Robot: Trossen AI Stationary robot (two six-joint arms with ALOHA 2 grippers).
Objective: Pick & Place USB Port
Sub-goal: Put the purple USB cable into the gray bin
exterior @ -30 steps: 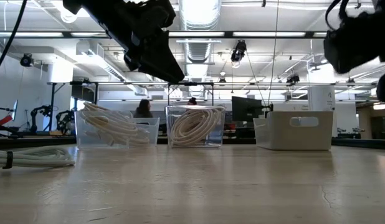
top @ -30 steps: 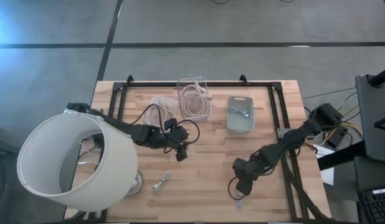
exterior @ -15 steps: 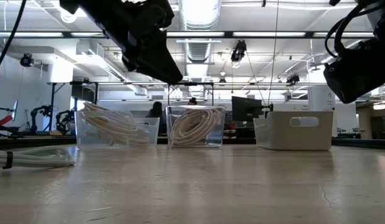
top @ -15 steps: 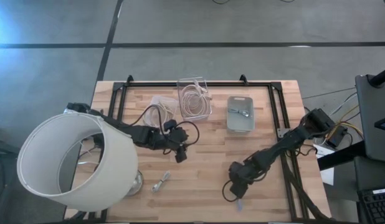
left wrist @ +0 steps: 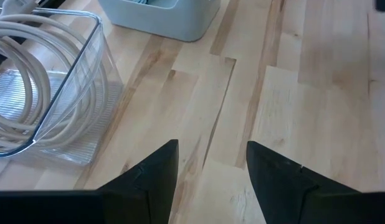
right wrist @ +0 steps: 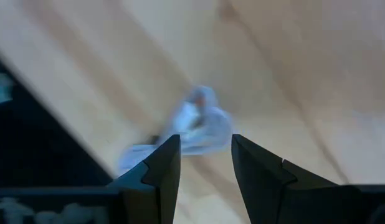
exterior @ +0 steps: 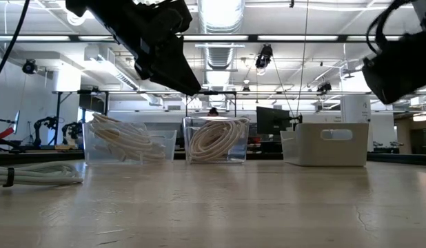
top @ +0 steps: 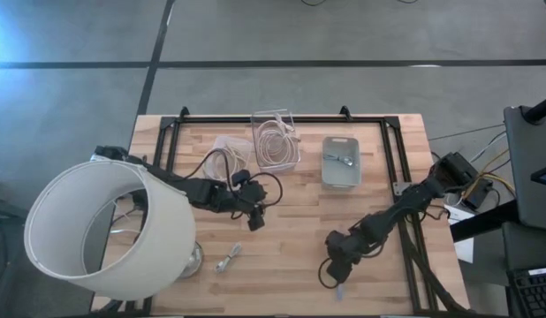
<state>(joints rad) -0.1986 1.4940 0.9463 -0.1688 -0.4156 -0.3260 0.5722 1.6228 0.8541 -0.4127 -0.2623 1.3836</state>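
Since a second ago, right gripper point(right wrist: 204, 163) has shifted toward USB port point(right wrist: 195, 127), jaws spread; left gripper point(left wrist: 211, 165) jaws spread too.

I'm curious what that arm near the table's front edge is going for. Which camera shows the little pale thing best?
The right wrist view: the pale item lies just beyond the open right gripper, though blurred. The high view shows a speck; the other two miss it.
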